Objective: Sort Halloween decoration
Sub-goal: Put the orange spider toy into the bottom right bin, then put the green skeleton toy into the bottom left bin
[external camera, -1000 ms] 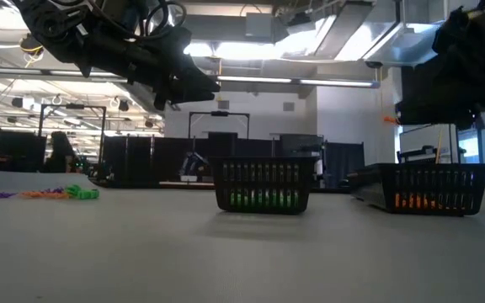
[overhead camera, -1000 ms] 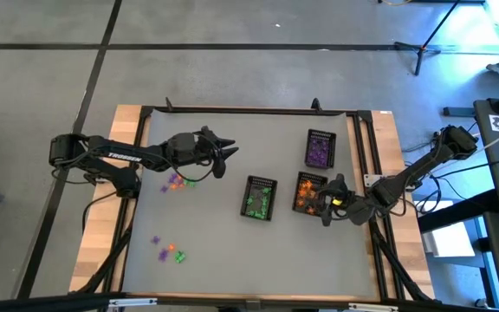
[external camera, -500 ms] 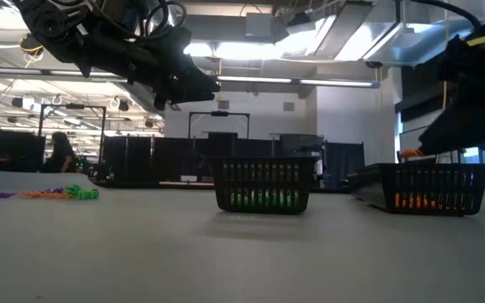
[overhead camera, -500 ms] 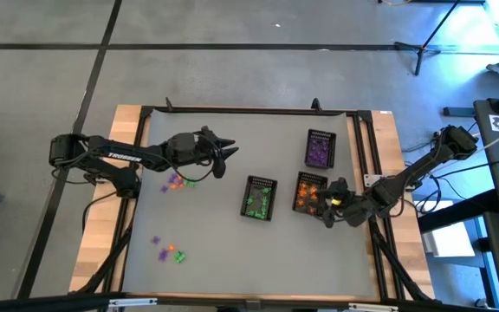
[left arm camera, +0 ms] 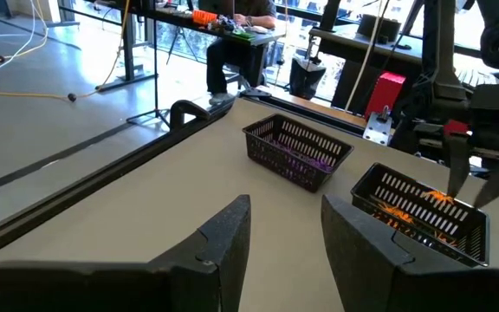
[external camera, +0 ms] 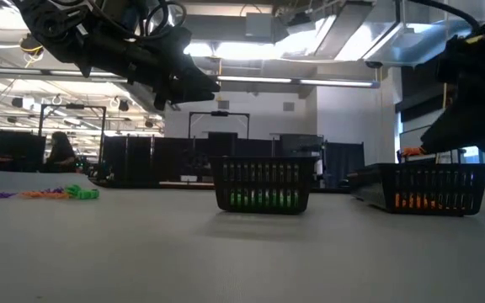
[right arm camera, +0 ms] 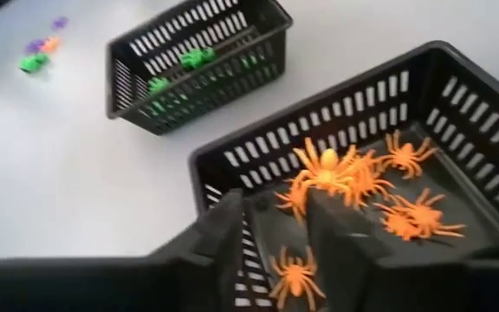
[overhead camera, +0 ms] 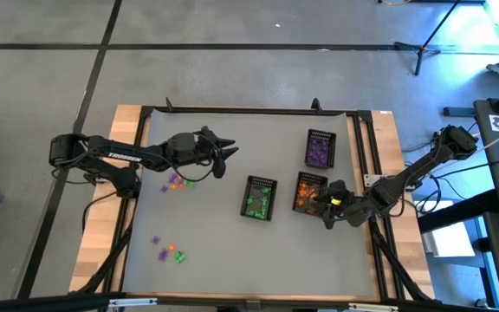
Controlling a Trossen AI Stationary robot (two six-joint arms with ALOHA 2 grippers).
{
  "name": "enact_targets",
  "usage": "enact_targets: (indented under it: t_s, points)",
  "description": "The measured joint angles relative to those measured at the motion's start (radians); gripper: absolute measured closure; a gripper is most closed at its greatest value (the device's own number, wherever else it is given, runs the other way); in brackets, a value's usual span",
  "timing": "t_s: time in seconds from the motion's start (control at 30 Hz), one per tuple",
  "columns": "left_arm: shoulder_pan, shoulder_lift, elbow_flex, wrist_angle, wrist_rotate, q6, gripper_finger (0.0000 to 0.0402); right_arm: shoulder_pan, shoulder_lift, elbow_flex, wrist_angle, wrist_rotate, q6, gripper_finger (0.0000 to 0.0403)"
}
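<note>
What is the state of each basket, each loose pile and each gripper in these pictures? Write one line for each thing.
Orange basket: upright, holds orange spiders.
Green basket: upright, holds green trinkets.
Purple basket: upright, holds purple trinkets.
Upper loose pile: unsorted, on the table.
Lower loose pile: unsorted, on the table.
Left gripper: open, empty, raised.
Right gripper: above the orange basket, holding an orange spider.

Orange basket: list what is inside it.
The orange basket holds a heap of orange spiders. The right gripper hangs over its near wall, hiding part of the floor there.
</note>
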Motion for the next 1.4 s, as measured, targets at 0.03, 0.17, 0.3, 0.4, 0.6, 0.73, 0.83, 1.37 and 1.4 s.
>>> enact_targets:
  t_s: [0.03, 0.17, 0.3, 0.4, 0.6, 0.73, 0.83, 1.37, 1.4]
  points:
    - [0.0, 0.0, 0.0, 0.0, 0.0, 0.0, 0.0266, 0.0, 0.0, 0.0, -0.009, 0.001, -0.005, 0.0308]
    - [0.0, 0.0, 0.0, 0.0, 0.0, 0.0, 0.0266, 0.0, 0.0, 0.0, -0.005, -0.004, -0.084, 0.039]
    - [0.0, 0.0, 0.0, 0.0, 0.0, 0.0, 0.0266, 0.0, 0.0, 0.0, -0.005, 0.003, -0.105, 0.0382]
    - [0.0, 0.0, 0.0, 0.0, 0.0, 0.0, 0.0266, 0.0, 0.0, 0.0, -0.01, 0.026, -0.123, 0.038]
    - [0.0, 0.0, 0.0, 0.0, 0.0, 0.0, 0.0266, 0.0, 0.015, 0.044, -0.071, 0.039, -0.265, 0.038]
    - [0.0, 0.0, 0.0, 0.0, 0.0, 0.0, 0.0266, 0.0, 0.08, 0.123, -0.211, 0.087, -0.289, 0.038]
    - [0.0, 0.0, 0.0, 0.0, 0.0, 0.0, 0.0266, 0.0, 0.146, 0.197, -0.32, 0.113, -0.305, 0.0379]
    - [0.0, 0.0, 0.0, 0.0, 0.0, 0.0, 0.0266, 0.0, 0.314, 0.514, -0.599, 0.071, -0.416, 0.0311]
    - [0.0, 0.0, 0.0, 0.0, 0.0, 0.0, 0.0266, 0.0, 0.314, 0.514, -0.568, 0.078, -0.414, 0.0297]
